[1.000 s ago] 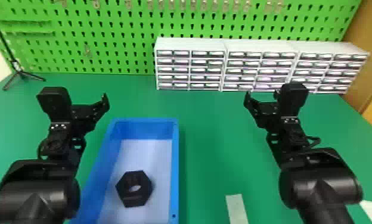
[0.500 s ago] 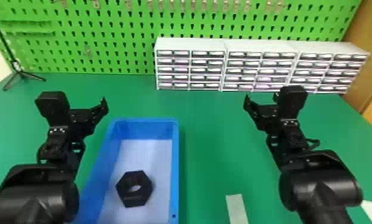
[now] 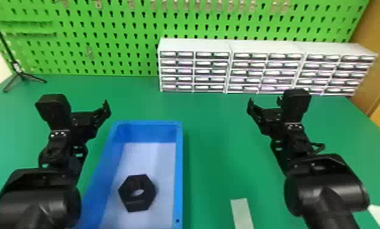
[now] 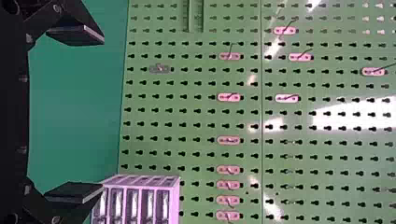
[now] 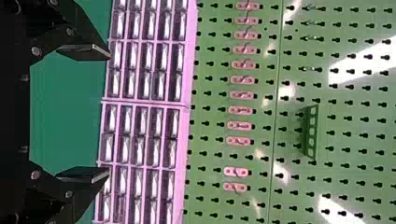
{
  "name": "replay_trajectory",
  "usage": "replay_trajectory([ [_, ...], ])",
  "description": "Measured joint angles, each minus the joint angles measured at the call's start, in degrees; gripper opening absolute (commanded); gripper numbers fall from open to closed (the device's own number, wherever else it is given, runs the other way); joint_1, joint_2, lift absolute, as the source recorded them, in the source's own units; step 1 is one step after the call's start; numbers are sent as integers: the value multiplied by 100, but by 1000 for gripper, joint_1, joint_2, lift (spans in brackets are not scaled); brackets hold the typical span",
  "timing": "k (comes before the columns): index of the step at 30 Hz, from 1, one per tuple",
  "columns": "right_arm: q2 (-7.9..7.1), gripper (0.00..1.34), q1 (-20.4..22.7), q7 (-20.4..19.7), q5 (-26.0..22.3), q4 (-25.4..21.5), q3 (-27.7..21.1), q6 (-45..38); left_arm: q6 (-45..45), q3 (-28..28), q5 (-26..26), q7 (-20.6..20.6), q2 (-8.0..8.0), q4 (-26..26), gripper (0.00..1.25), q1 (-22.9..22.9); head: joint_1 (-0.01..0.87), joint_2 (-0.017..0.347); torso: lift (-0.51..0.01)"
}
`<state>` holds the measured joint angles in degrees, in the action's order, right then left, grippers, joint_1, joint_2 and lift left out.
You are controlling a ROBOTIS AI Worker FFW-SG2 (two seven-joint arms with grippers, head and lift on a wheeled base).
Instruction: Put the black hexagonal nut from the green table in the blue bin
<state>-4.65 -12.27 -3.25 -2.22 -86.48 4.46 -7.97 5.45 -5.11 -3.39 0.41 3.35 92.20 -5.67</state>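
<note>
Plain blue bin (image 3: pixel 179 170), green table (image 3: pixel 216 137), black hexagonal nut (image 3: pixel 131 205)

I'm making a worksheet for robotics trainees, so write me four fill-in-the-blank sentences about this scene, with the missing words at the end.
The bin that holds the black hexagonal nut is ____ in colour.
Through the middle of the nut runs a ____.
With its fingers spread apart, the left end effector is gripping ____.
The table and the pegboard behind the drawer units are both ____ in colour.

Missing words: blue; hole; nothing; green.
</note>
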Motion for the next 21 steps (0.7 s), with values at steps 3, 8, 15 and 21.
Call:
replay_trajectory([
  [3, -1, 940, -4, 0, 2, 0, 1, -9, 0, 14, -3, 10, -1, 0, 1078, -9, 683, 28, -96],
  [8, -4, 940, -6, 0, 2, 0, 2, -25, 0, 27, -10, 28, -1, -1, 1078, -11, 683, 28, -96],
  [15, -16, 940, -5, 6, -22, 0, 28, -101, 0, 34, -29, 30, -1, -1, 1078, -8, 683, 28, -96],
  [21, -18, 940, 8, 6, -39, -6, 37, -120, 0, 45, -44, 38, -1, -1, 1080, -10, 683, 28, -96],
])
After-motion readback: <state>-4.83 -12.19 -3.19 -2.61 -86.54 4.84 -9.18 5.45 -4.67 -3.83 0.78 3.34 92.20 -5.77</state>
